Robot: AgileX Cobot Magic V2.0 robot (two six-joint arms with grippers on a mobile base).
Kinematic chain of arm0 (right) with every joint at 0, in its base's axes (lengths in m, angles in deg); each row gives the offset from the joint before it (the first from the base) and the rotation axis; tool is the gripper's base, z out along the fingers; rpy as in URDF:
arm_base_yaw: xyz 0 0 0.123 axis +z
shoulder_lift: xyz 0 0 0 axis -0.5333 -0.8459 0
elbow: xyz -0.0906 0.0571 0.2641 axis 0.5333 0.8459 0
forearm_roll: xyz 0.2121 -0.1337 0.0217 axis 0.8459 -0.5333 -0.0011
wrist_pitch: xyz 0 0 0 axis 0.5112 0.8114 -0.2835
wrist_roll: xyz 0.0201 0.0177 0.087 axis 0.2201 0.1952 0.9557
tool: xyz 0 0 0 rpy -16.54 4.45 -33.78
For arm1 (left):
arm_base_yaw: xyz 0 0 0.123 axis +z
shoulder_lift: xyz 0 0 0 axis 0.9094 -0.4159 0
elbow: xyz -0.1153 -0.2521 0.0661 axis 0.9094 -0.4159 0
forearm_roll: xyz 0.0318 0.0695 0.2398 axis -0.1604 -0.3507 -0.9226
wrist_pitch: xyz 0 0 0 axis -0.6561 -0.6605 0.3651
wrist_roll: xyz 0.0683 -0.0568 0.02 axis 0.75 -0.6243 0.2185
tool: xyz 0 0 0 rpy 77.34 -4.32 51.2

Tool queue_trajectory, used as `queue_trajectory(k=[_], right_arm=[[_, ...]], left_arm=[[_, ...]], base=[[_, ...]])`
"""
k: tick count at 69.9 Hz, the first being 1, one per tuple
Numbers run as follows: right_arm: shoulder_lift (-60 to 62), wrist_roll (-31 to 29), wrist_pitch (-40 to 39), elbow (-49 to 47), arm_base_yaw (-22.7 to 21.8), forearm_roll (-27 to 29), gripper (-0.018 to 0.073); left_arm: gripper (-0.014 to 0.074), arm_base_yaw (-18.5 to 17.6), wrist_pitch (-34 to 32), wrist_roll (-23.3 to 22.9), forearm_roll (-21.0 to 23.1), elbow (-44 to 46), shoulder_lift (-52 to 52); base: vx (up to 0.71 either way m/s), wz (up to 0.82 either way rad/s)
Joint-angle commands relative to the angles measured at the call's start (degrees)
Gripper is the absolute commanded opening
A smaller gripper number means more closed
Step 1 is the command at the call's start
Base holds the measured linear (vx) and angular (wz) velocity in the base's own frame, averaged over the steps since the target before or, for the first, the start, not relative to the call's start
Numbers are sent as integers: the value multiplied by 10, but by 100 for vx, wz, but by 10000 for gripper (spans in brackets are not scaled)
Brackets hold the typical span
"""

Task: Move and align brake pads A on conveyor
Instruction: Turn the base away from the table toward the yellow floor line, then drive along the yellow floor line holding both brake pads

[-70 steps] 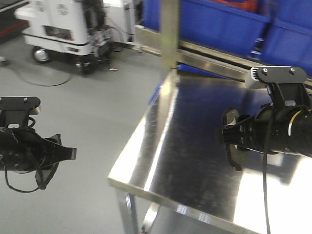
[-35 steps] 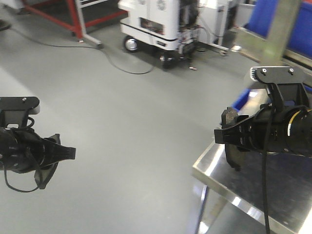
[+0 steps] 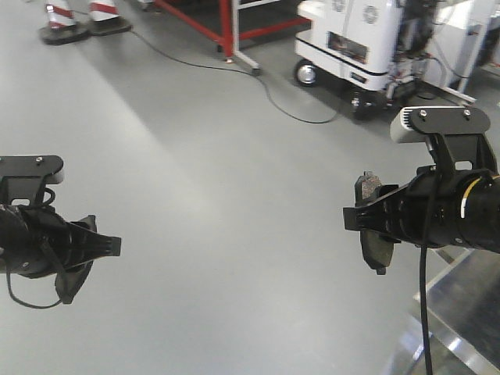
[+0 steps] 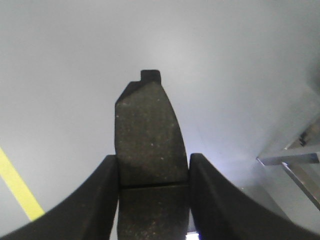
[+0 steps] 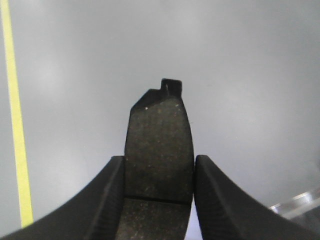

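One brake pad A (image 4: 149,135) stands clamped by its long edges in the left gripper (image 4: 153,162), jaws narrowed onto it at the groove; a second pad (image 5: 159,145) sits likewise in the right gripper (image 5: 159,162). Both hang over bare floor (image 3: 195,172), the right one near the steel table (image 3: 469,308) corner, the left well apart from that table. I judge them stiff, dense, gritty-faced, so mid-length side grips should hold. No container shows, nor the conveyor
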Motion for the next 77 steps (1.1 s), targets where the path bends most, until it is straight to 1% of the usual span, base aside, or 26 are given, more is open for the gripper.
queue_trajectory(k=[1, 77], right_arm=[[14, 0, -41, -18, -1, -5, 95], [14, 0, -41, -18, -1, -5, 95]], left_arm=[[57, -3, -30, -1, -4, 13, 18], [57, -3, -30, -1, -4, 13, 18]], base=[[6, 49], [8, 48]])
